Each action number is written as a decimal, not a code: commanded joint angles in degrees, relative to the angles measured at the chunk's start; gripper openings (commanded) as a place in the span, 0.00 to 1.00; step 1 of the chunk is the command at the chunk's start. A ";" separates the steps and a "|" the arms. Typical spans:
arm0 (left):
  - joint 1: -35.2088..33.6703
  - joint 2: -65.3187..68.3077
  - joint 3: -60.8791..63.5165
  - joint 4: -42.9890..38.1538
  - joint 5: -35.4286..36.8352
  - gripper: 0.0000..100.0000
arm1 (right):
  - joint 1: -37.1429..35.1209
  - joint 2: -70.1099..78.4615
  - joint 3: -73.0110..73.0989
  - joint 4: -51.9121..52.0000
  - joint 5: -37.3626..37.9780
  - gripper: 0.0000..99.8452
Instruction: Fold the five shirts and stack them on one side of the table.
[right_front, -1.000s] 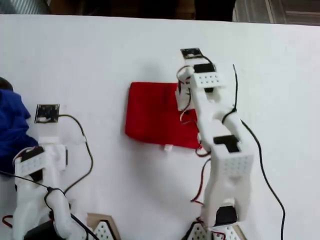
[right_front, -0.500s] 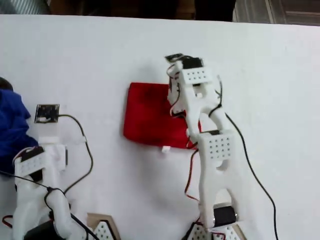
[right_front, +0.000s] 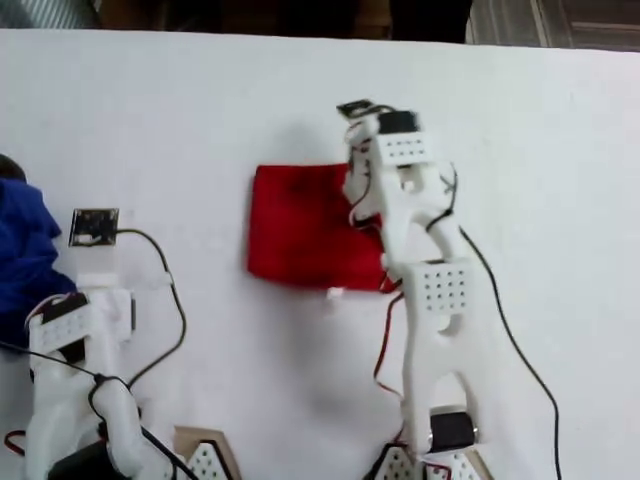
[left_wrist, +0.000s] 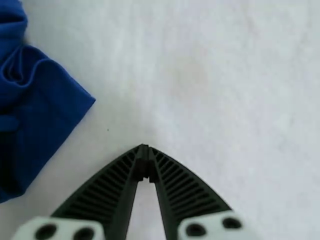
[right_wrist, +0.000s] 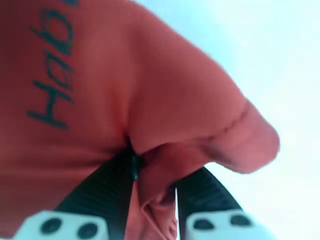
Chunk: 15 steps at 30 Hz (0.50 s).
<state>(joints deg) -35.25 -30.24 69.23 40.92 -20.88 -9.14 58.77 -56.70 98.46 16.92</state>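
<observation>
Right gripper (right_wrist: 152, 175) is clamped on a bunched edge of the red shirt (right_front: 300, 225), at the garment's 3 o'clock side; the shirt lies mid-table (right_front: 200, 110) as a rough rectangle, its fold looking finished. Left gripper (left_wrist: 144, 155) is closed on nothing over bare table. The crumpled blue shirt (right_front: 20, 250) sits just beside it at 9 o'clock, unfolded, with no stack begun: early going, by my judgement.

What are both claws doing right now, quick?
Left claw: closed, holding nothing, near the crumpled blue cloth shirt.
Right claw: closed on an edge of the folded red cloth shirt.
</observation>
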 joint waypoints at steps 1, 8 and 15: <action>0.35 -1.41 -0.13 -0.79 0.44 0.03 | 8.22 -0.66 -7.74 -1.27 7.03 0.02; 0.35 -1.41 -0.13 -0.79 0.44 0.03 | 23.52 3.30 -17.67 -6.11 15.12 0.02; 0.35 -1.41 -0.13 -0.79 0.44 0.03 | 33.19 7.16 -21.36 -13.93 24.97 0.02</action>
<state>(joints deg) -35.25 -30.24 69.23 40.92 -20.88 20.48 66.15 -74.81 88.26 39.08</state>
